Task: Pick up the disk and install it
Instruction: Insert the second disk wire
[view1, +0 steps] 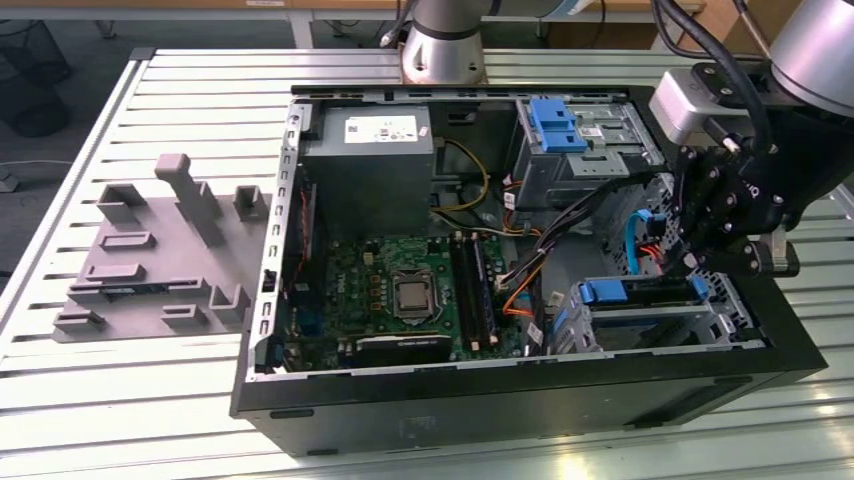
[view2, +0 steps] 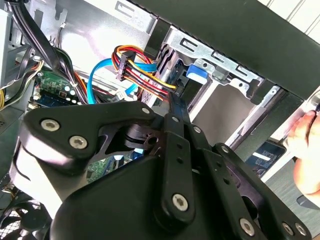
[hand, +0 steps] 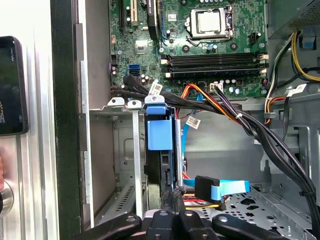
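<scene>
The disk (hand: 161, 134) sits upright in the drive cage (hand: 116, 150); the gripper (hand: 172, 206), fingers pressed together, touches its edge.

**What I can't make out from here**

My gripper (view1: 697, 262) has its fingertips sunk behind the drive cage (view1: 641, 312) at the exterior view's right, so their spread is lost to me. The disk (hand: 161, 131) shows me its blue edge alone; its label is hidden. A hand (view2: 306, 155), blurred, runs off the second wrist view's right edge.
</scene>
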